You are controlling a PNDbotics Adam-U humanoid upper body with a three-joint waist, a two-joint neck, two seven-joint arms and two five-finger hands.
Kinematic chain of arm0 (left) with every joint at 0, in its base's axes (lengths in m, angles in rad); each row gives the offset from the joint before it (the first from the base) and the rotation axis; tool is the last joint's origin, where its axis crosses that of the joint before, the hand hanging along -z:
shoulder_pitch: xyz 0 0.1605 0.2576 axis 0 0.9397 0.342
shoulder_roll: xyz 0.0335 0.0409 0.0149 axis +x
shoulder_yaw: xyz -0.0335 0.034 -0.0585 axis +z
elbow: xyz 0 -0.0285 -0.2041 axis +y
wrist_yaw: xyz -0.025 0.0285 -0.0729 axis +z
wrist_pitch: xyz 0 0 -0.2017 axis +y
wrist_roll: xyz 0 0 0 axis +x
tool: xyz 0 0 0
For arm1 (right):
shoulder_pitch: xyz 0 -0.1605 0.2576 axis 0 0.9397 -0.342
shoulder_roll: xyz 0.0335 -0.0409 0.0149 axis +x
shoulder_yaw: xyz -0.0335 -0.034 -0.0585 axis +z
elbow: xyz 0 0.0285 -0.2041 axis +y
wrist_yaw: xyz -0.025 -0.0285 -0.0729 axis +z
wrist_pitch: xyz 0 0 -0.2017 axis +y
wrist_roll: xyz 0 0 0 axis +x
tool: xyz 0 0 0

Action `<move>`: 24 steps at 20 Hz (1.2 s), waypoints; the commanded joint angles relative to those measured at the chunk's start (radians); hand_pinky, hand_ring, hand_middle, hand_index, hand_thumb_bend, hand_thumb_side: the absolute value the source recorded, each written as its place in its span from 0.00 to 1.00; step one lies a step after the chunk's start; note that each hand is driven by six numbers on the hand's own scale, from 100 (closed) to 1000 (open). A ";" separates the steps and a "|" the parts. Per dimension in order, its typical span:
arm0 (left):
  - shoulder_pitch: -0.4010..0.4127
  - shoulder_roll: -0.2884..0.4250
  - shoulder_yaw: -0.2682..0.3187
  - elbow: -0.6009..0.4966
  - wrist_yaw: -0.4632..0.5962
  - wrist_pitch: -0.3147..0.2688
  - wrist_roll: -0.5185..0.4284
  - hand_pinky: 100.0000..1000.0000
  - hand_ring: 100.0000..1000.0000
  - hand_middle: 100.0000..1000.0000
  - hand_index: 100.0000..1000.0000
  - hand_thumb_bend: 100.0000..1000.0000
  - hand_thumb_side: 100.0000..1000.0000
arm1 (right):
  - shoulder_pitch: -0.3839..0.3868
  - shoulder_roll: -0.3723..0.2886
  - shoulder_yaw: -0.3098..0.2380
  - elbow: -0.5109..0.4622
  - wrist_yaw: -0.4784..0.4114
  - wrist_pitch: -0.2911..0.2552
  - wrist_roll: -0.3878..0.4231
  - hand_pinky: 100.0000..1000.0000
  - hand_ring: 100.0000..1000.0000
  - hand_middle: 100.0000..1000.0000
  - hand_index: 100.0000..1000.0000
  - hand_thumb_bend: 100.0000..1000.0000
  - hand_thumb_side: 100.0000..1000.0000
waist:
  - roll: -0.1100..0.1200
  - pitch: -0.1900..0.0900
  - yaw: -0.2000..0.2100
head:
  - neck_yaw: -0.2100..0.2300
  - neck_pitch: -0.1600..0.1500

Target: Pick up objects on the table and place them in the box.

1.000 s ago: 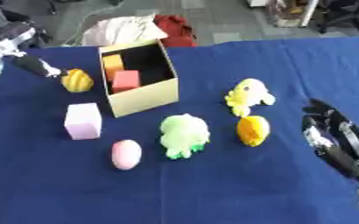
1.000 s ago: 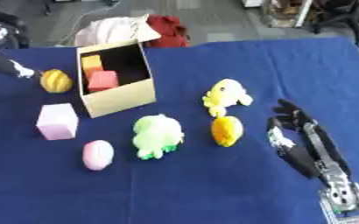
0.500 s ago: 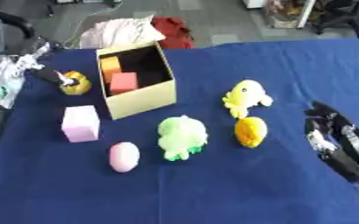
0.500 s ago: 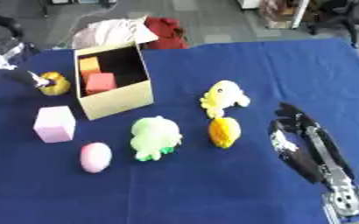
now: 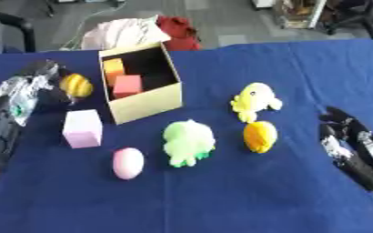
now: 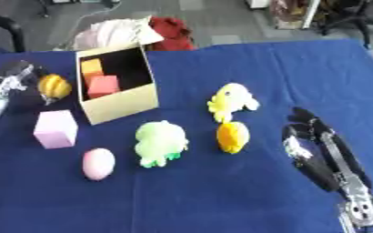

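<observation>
Left hand (image 5: 38,88), upper left of frame: fingers dark and blurred, cannot tell whether they curl; yellow striped ball (image 5: 77,85) sits just at their tips, left of the box (image 5: 146,101). Box holds an orange block (image 5: 113,68) and a red block (image 5: 127,85). Right hand (image 6: 317,152), lower right: fingers straight, relaxed, holding nothing, well apart from the toys.

An office or lab: grey carpet floor (image 5: 221,18), office chair (image 5: 357,16) beyond the blue-clothed table (image 5: 245,200)
</observation>
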 commanded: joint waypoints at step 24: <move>-0.004 0.104 -0.130 -0.564 0.190 -0.136 -0.021 0.63 0.39 0.37 0.50 0.27 0.00 | -0.009 -0.007 -0.009 -0.007 0.007 -0.004 -0.001 0.82 0.81 0.81 0.95 0.00 0.71 | 0.015 -0.013 0.009 | -0.009 -0.009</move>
